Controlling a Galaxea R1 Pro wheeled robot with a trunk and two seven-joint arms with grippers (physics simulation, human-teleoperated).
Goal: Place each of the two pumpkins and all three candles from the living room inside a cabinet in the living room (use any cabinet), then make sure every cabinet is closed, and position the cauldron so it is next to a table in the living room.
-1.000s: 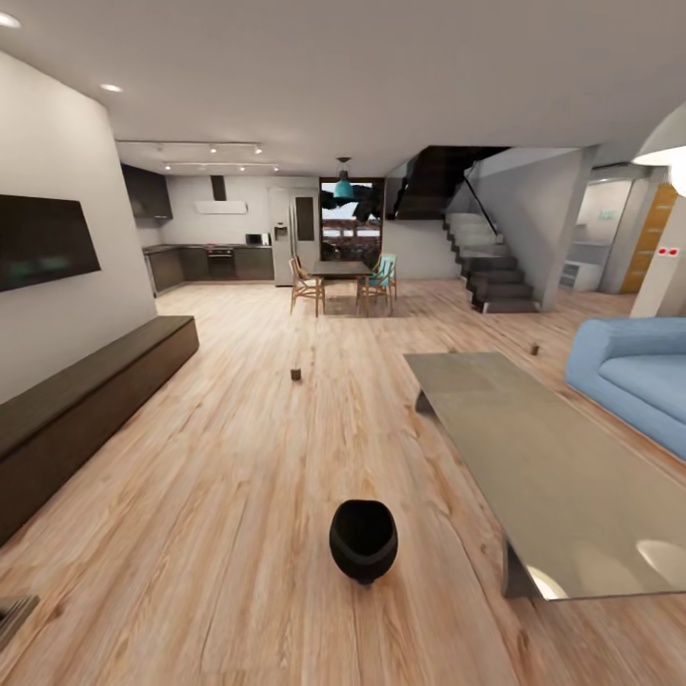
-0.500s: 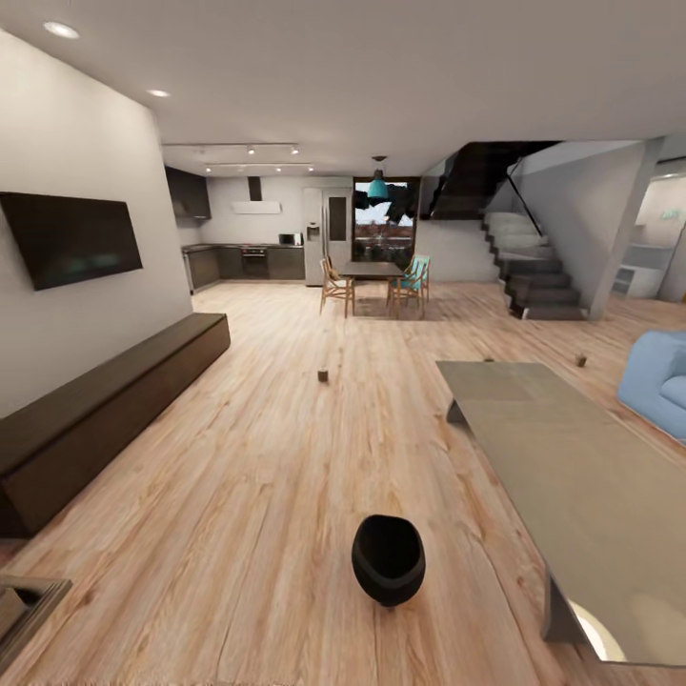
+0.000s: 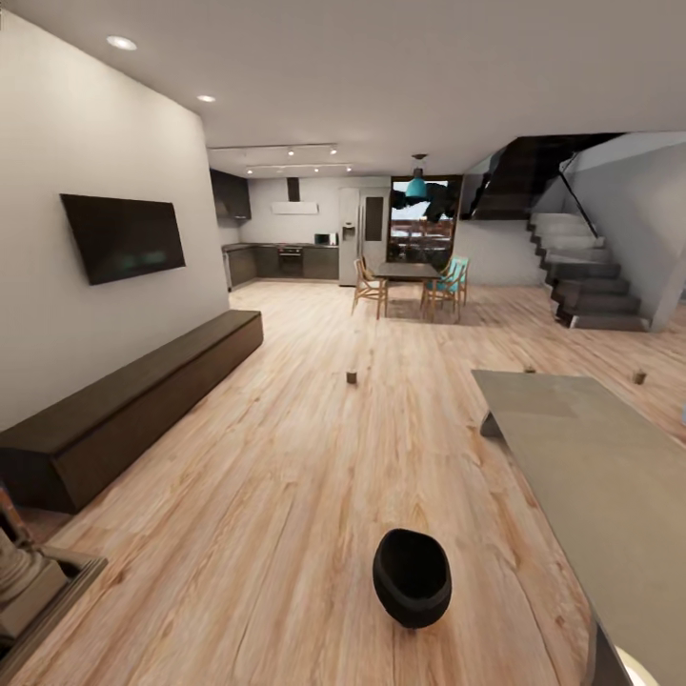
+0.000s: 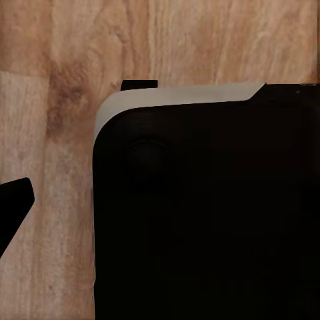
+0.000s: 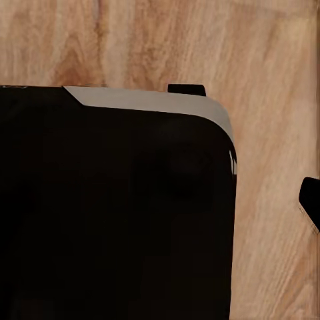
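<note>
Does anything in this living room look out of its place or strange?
Yes. The black cauldron stands alone on the wooden floor, apart from the grey table. Three small dark candles also sit on the floor, one mid-room and two beyond the table's far end.

A pale wood-plank floor (image 3: 286, 476) runs from near to far. On the plain white left wall (image 3: 57, 286) hangs a flat black television screen (image 3: 124, 236). Far off stand a dark kitchen run (image 3: 281, 261), a tall grey refrigerator (image 3: 362, 235), and a dark dining table with wooden chairs (image 3: 410, 281) under a teal pendant lamp (image 3: 416, 187). A dark staircase (image 3: 591, 281) climbs at far right. Small round ceiling spotlights (image 3: 121, 43) glow.
</note>
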